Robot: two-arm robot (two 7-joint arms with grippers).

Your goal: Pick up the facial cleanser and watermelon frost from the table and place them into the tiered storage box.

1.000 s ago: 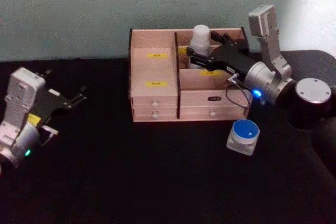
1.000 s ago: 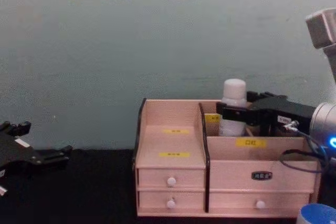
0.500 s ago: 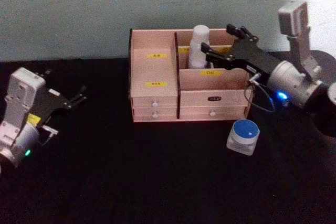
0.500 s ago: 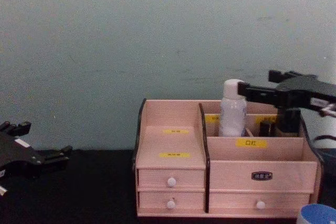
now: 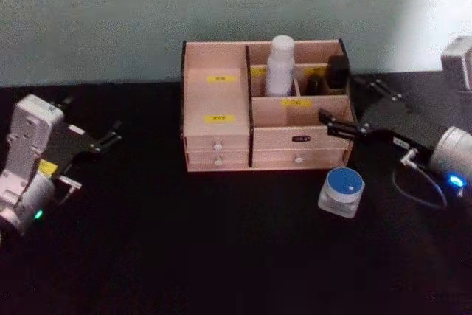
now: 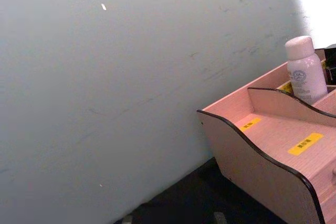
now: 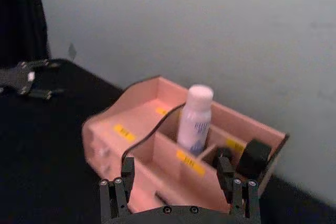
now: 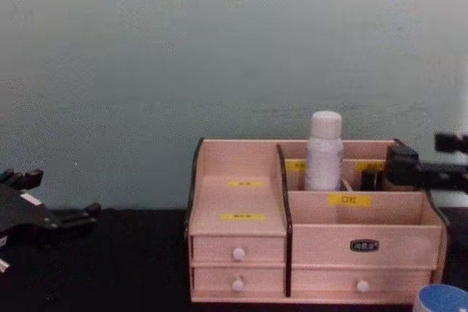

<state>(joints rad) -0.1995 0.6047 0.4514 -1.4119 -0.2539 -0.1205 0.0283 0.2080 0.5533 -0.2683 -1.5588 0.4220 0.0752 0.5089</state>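
From the head view, the facial cleanser [image 5: 280,65] stands upright in a rear compartment of the tiered storage box [image 5: 217,101]. It is clear of the right gripper [image 5: 346,101], which is spread wide and empty by the box's right end. The watermelon frost [image 5: 343,191] sits on the table [image 5: 221,256] near that gripper. The left gripper [image 5: 114,132] is parked far left, also spread. From the right wrist, the fingers [image 7: 122,182] gape, with the cleanser beyond them.

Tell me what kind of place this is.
Probably a robot test bench, not a home: black-covered table, bare wall, a tiered storage box holding the facial cleanser, right gripper open beside it, left gripper parked far left.
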